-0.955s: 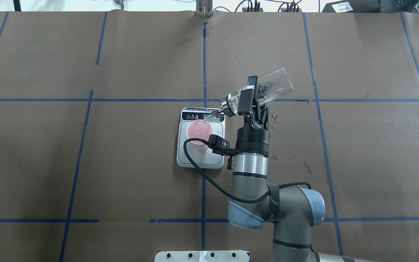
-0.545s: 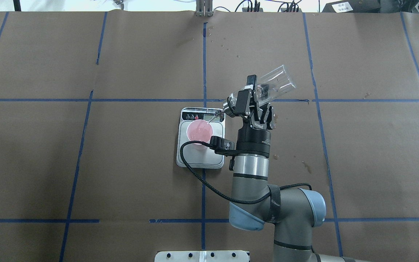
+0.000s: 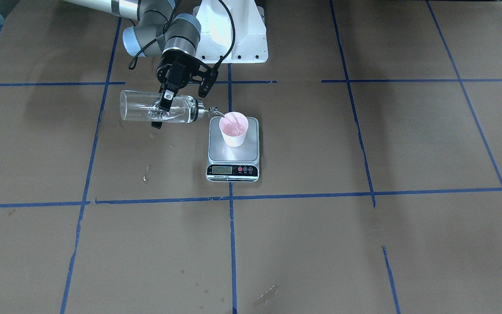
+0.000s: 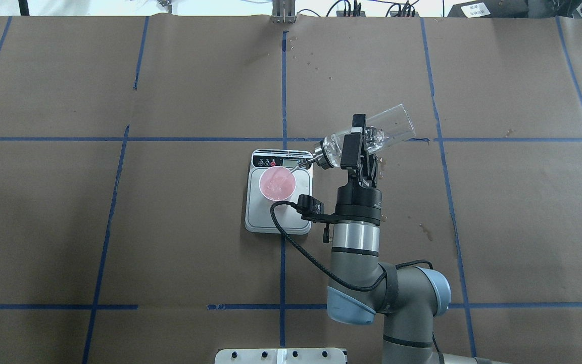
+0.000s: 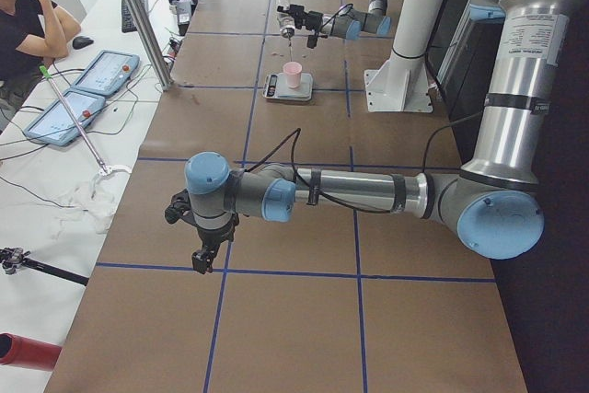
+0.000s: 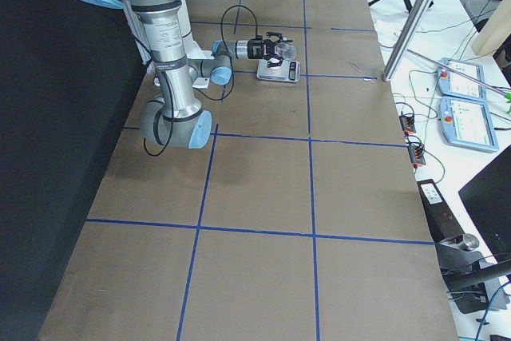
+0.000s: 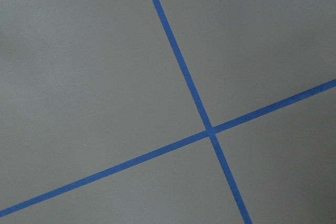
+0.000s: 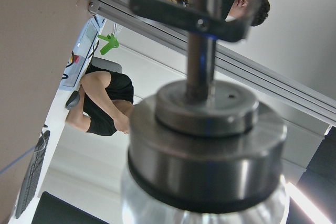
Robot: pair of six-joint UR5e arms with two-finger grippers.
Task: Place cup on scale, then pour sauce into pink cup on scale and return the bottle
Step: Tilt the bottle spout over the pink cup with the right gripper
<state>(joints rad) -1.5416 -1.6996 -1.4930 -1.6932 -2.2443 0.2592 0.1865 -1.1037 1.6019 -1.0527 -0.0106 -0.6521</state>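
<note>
**A:** What is hard to make out?

**B:** The left arm point(image 5: 350, 190) shows only in the side view from the robot's left. It is stretched low over the table point(image 4: 170, 227), and I cannot tell whether its end effector point(image 5: 201, 260) is released or clenched. Its wrist camera gives only brown paper and crossed blue tape point(image 7: 212, 130). The right wrist camera is filled by the blurred metal collar of the bottle point(image 8: 205, 145). The readout on the scale point(image 3: 233, 155) is too small to read.

**A:** What else is around?

**B:** A seated person point(image 5: 28, 16) is beyond the table's edge, near two tablets point(image 5: 101, 71). Wet spots point(image 4: 425, 231) lie at 4 o'clock from the scale. In the overhead view, the right arm's camera mount point(image 4: 308, 207) covers the scale's 4 o'clock corner.

**A:** And the right arm?

**B:** In the overhead view the right arm point(image 4: 356, 253) reaches in from 6 o'clock. Its end effector point(image 4: 354, 137) is clenched across the bottle's middle. The bottle lies nearly level, with its base out at 2 o'clock from the cup point(image 4: 277, 184). The spout point(image 4: 305, 163) dips at the cup's 1 o'clock rim. Sauce point(image 3: 170, 117) pools along the glass's lower side, and what looks like a thin thread of it runs into the cup. The cup stands upright on the scale's platform, towards the display strip.
</note>
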